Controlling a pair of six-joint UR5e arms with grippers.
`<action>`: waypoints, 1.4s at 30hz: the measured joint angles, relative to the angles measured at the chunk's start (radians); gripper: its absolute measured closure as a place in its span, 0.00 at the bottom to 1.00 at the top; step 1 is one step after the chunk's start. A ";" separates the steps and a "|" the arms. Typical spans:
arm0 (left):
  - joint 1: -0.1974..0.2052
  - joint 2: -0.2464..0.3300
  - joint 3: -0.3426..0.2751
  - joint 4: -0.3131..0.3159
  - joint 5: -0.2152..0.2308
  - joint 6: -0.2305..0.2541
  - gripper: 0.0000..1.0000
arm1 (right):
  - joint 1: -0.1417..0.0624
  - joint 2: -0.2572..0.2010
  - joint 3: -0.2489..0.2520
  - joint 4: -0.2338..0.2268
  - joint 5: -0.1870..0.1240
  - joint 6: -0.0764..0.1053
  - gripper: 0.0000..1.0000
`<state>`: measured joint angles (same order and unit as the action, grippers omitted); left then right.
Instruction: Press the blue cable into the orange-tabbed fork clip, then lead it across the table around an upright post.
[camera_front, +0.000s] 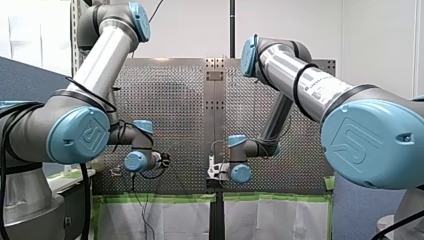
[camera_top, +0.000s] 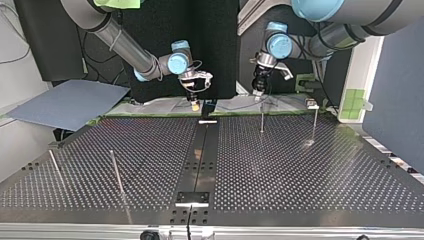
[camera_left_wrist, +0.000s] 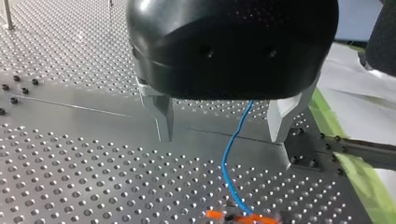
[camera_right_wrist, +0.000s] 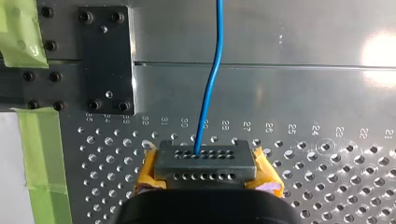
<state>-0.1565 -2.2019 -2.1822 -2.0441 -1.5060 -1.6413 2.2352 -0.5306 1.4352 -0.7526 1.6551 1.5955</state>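
Your left end effector (camera_left_wrist: 222, 139) hangs released, fingers (camera_left_wrist: 163, 116) astride the blue cable (camera_left_wrist: 227, 154), which reaches the orange-tabbed clip (camera_left_wrist: 238, 218) on the tabletop (camera_left_wrist: 70, 177). Your right end effector (camera_right_wrist: 205, 165) is clenched on the cable.

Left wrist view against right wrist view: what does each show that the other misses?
Left wrist only: my left gripper, metal fingers wide apart, the orange-tabbed fork clip and a thin upright metal post. Right wrist only: my right gripper, yellow pads, shut on the thin blue cable; a black bolted plate. Both: that cable, the perforated metal table, green tape.
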 joint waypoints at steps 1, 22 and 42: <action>-0.004 0.000 0.005 -0.001 -0.009 -0.001 0.00 | 0.000 0.000 0.000 0.000 -0.002 0.000 1.00; -0.034 -0.066 0.090 -0.011 -0.111 -0.008 0.00 | 0.001 0.004 0.000 0.001 -0.011 0.000 1.00; -0.050 -0.087 0.143 -0.030 -0.138 -0.025 0.00 | 0.002 0.007 0.000 0.003 -0.012 0.000 1.00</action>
<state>-0.2064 -2.2884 -2.0392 -2.0745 -1.6441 -1.6667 2.2368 -0.5234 1.4350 -0.7499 1.6433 1.5956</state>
